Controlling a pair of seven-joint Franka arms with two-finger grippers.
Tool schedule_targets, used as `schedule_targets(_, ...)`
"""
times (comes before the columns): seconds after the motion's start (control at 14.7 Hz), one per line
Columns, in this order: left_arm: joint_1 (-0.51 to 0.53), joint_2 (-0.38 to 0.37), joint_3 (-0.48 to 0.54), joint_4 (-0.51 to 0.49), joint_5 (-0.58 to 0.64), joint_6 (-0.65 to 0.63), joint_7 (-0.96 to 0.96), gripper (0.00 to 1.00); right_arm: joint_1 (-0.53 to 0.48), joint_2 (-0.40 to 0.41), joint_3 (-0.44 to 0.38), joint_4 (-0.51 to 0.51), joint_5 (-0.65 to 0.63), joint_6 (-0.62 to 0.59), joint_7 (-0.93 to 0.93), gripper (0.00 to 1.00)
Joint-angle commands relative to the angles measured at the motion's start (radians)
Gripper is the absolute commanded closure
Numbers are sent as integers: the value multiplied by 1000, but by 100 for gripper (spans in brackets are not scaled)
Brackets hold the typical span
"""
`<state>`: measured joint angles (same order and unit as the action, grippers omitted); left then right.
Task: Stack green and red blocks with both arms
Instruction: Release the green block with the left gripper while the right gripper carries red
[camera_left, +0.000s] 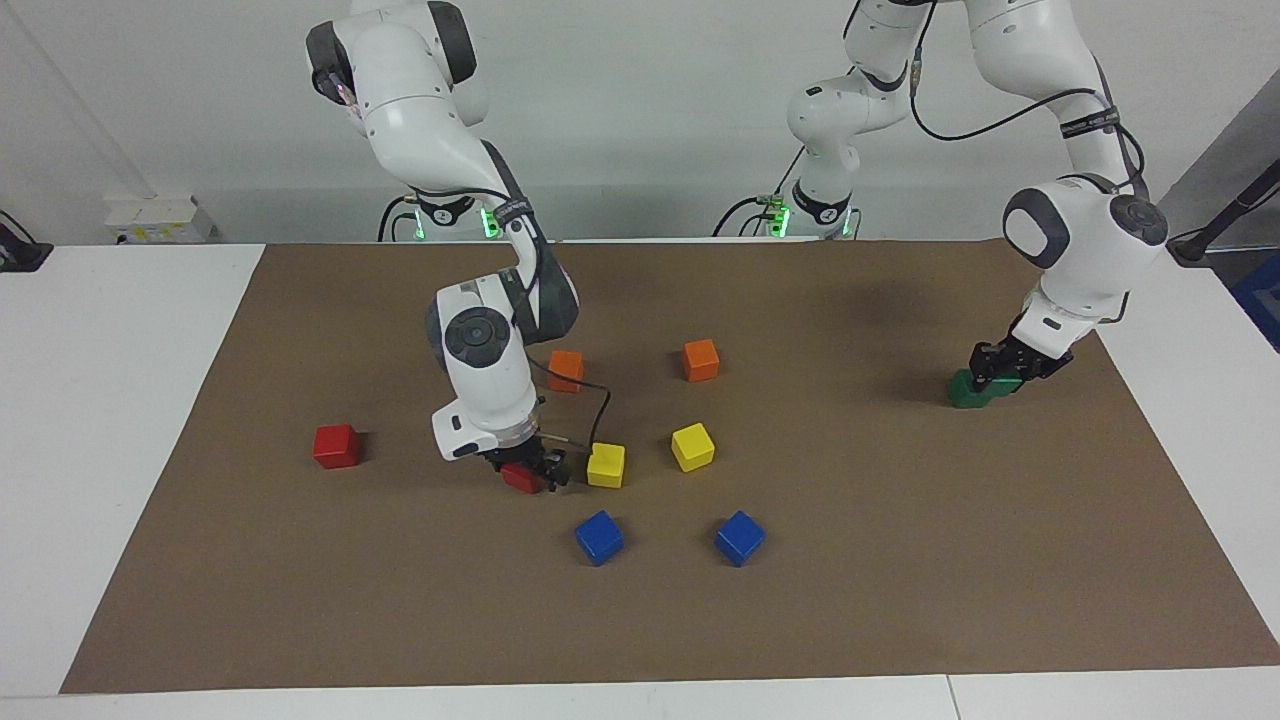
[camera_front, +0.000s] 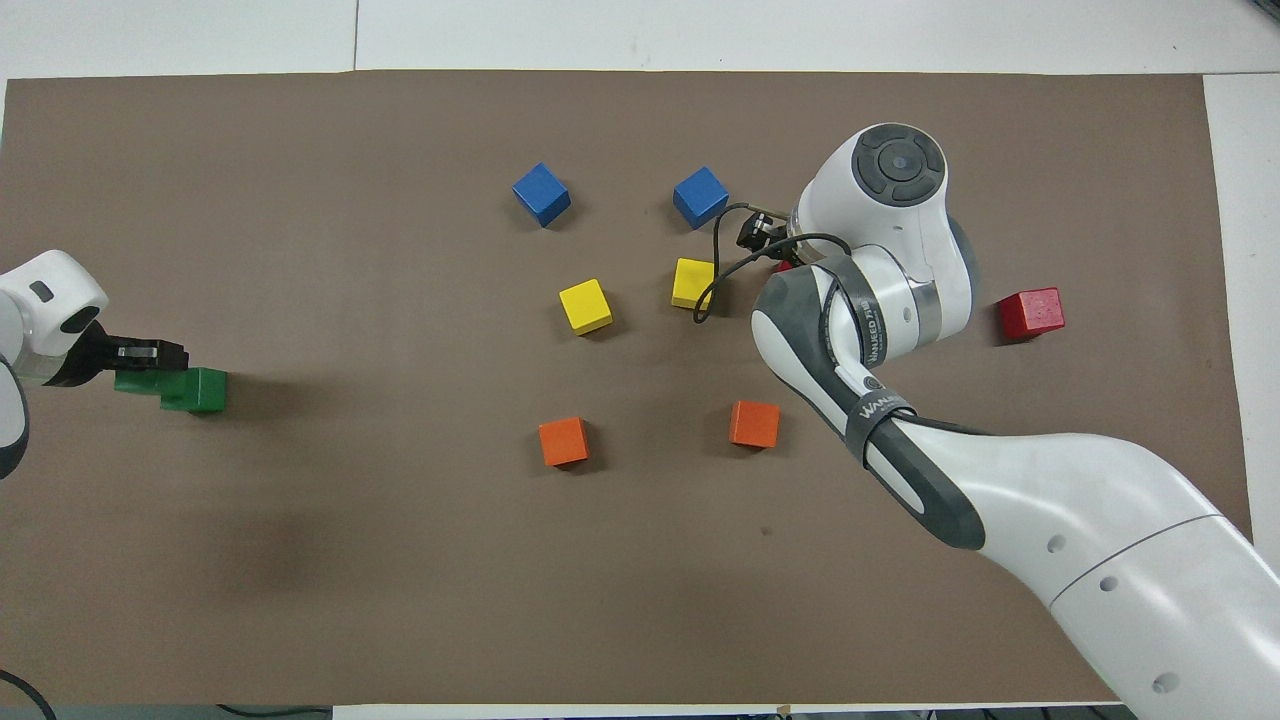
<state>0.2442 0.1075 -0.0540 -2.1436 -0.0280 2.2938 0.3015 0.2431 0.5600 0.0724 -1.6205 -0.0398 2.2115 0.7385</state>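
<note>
A dark green block (camera_left: 967, 391) (camera_front: 197, 389) lies on the brown mat near the left arm's end. My left gripper (camera_left: 1003, 372) (camera_front: 143, 353) is shut on a second green block (camera_left: 1008, 384) (camera_front: 136, 380), held low right beside the first one. My right gripper (camera_left: 526, 470) is down at the mat around a red block (camera_left: 520, 479), which shows only as a sliver (camera_front: 783, 266) under the wrist in the overhead view. Another red block (camera_left: 336, 446) (camera_front: 1031, 312) sits alone toward the right arm's end.
A yellow block (camera_left: 606, 465) (camera_front: 693, 283) sits right beside the right gripper, with another yellow one (camera_left: 692, 446) near it. Two orange blocks (camera_left: 566, 370) (camera_left: 701, 360) lie nearer the robots and two blue blocks (camera_left: 599, 537) (camera_left: 740, 537) farther out.
</note>
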Motion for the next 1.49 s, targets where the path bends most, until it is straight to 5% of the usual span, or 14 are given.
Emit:
schedule_targets(0.0, 3, -40, -1, -45, -18, 29, 22, 100, -5, -18, 6, -3, -20, -35, 9, 92)
schedule_targets(0.07, 4, -40, -1, -47, -18, 29, 22, 100, -4, -26, 6, 16, -23, -71, -26, 100)
schedule_targets(0.34, 0, -40, -1, -61, -18, 32, 28, 100, -11, -66, 4, 28, -28, -124, -110, 100)
schedule_targets(0.54, 9, -40, 0, -67, -18, 33, 65, 98, -40, -142, 0, 77, -28, -271, -213, 100)
schedule_targets(0.61, 10, -42, 0, -67, -20, 33, 65, 36, -95, -176, 0, 70, -26, -294, -347, 100)
schedule_targets(0.68, 12, -42, 0, -67, -18, 33, 68, 0, -151, -193, 1, 64, -17, -308, -437, 100)
schedule_targets(1.15, -2, -29, -1, -10, -18, -20, 65, 0, -346, -242, 1, 10, -38, -372, -703, 100)
schedule_targets(1.43, -5, -25, -1, 131, -16, -143, 67, 0, -395, -284, 1, -119, -38, -252, -763, 100)
